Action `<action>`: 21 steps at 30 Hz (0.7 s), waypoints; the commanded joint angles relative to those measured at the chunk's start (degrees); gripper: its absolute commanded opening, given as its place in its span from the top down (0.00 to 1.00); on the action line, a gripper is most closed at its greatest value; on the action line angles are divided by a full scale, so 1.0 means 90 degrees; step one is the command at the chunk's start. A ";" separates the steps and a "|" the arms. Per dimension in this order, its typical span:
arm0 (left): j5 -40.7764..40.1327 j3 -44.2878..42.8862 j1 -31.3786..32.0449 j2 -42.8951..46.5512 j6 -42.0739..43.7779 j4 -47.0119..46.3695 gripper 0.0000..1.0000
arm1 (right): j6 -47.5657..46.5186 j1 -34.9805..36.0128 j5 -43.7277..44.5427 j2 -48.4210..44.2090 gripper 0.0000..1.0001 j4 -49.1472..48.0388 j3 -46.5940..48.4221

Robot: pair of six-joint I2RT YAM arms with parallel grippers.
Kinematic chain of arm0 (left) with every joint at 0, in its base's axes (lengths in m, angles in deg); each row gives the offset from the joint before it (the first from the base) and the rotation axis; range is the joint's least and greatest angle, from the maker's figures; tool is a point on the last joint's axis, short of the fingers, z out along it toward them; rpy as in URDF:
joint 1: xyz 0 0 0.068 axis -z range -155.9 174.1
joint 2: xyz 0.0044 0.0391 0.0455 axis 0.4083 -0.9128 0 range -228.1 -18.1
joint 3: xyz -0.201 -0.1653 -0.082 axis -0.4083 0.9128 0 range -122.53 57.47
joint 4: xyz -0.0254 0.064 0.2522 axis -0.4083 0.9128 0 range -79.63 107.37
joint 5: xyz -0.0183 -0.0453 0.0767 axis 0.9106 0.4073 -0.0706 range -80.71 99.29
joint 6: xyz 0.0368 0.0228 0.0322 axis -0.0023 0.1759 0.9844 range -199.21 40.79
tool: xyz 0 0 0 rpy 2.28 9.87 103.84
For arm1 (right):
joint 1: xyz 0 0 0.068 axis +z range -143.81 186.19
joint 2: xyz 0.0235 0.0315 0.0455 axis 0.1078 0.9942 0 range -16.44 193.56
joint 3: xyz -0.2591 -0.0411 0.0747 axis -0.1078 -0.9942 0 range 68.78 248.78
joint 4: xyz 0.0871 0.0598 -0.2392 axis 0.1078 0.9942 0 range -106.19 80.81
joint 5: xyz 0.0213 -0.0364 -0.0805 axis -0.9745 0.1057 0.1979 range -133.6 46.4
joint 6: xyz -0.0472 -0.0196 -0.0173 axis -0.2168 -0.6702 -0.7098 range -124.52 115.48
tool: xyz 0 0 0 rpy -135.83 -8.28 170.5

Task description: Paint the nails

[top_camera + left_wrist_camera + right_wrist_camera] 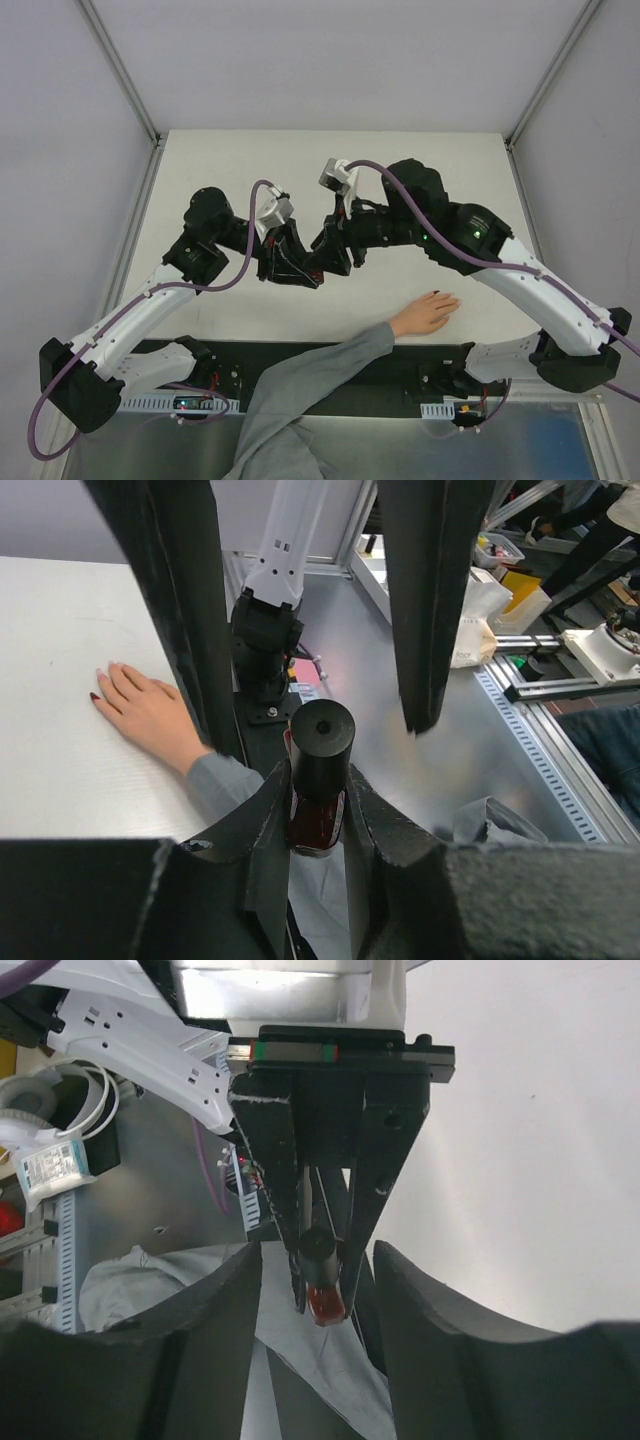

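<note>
left gripper (318,805) clamping bottle (321,736), right gripper (316,1260) agape

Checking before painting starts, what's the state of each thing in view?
nail polish bottle: cap on, gripped.
left gripper: fingers shut on the nail polish bottle.
right gripper: fingers open, clear of the cap.
human hand: flat on the table, palm down.
nails: one looks dark red; others unclear.

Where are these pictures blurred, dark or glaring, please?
Top view: sharp, evenly lit. Left wrist view: the bottle is sharp, the fingers of the left gripper dark, nearly featureless. Right wrist view: the fingers of the right gripper blur; the table is washed out.
</note>
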 commanded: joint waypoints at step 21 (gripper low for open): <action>-0.4689 -0.0110 -0.0170 0.0672 0.1566 0.1750 1.00 | 0.0612 0.2880 1.0574 0.1110 0.99 0.0527 0.0341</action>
